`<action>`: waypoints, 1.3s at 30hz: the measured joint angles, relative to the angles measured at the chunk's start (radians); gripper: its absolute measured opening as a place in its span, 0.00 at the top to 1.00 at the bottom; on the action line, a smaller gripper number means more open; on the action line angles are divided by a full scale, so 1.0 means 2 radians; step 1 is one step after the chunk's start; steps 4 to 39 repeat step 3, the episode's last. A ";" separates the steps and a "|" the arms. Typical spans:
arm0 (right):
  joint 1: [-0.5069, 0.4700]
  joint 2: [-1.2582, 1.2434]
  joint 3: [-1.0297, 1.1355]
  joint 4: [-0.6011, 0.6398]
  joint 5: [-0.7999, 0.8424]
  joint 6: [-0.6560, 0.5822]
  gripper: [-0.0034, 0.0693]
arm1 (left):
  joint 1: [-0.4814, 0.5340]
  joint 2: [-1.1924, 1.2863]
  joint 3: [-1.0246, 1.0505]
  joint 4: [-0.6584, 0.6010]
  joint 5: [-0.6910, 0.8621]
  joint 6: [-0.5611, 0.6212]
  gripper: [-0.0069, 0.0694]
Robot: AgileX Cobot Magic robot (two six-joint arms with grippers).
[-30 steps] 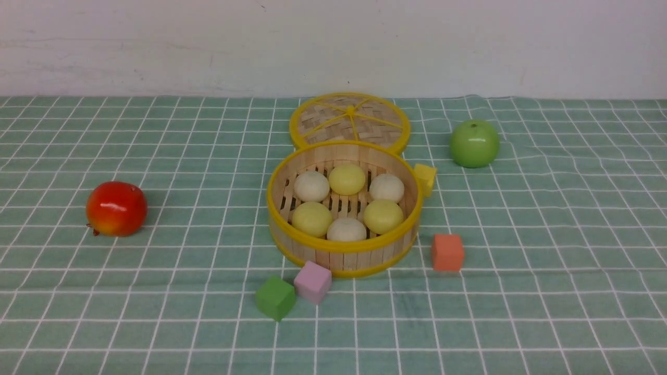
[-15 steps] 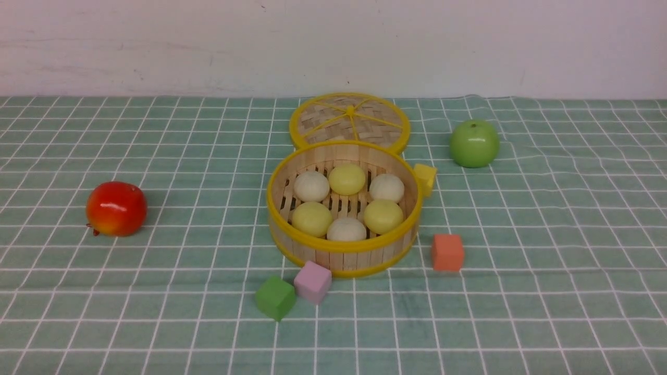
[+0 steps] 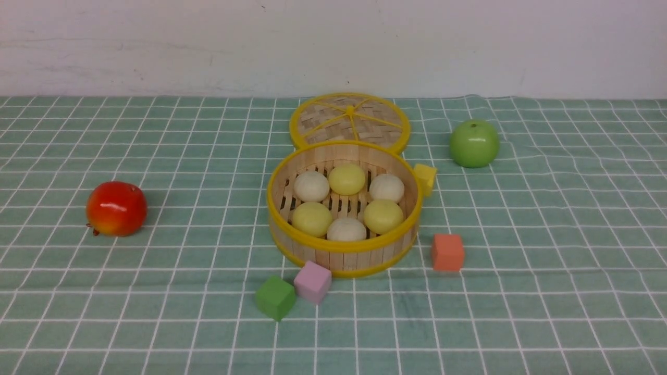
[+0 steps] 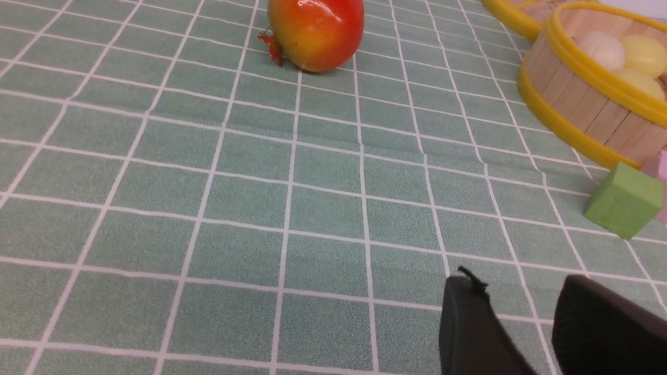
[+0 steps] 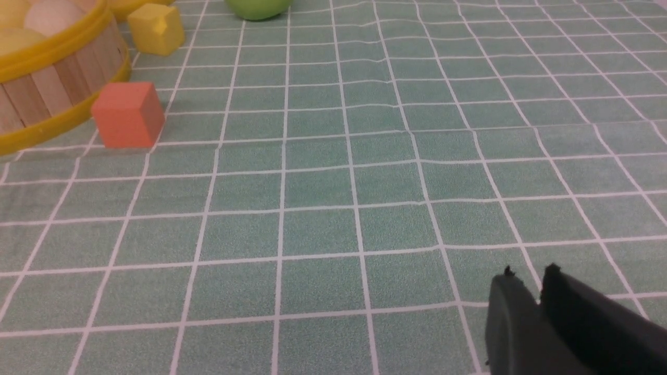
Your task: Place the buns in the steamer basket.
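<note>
Buns (image 3: 346,195), all six, sit inside the steamer basket (image 3: 344,258), well ahead of both claws. The left gripper (image 4: 513,317) stands part open and empty; the right gripper (image 5: 539,299), nearly closed, holds nothing. They look light, smooth and roundish, best pinched gently across the dome's sides.

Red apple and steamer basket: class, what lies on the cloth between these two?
Nothing: in the front view the checked cloth is bare from the red apple to the steamer basket. The cubes sit elsewhere around the basket.
</note>
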 joint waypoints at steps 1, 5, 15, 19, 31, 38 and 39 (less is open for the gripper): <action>0.000 0.000 0.000 0.000 0.000 0.000 0.83 | 0.000 0.000 0.000 0.000 0.000 0.000 0.60; 0.000 0.000 0.000 0.000 0.000 0.000 0.83 | 0.000 0.000 0.000 0.000 0.000 0.000 0.60; 0.000 0.000 0.000 0.000 0.000 0.000 0.83 | 0.000 0.000 0.000 0.000 0.000 0.000 0.60; 0.000 0.000 0.000 0.000 0.000 0.000 0.83 | 0.000 0.000 0.000 0.000 0.000 0.000 0.60; 0.000 0.000 0.000 0.000 0.000 0.000 0.83 | 0.000 0.000 0.000 0.000 0.000 0.000 0.60; 0.000 0.000 0.000 0.000 0.000 0.000 0.83 | 0.000 0.000 0.000 0.000 0.000 0.000 0.60; 0.000 0.000 0.000 0.000 0.000 0.000 0.83 | 0.000 0.000 0.000 0.000 0.000 0.000 0.60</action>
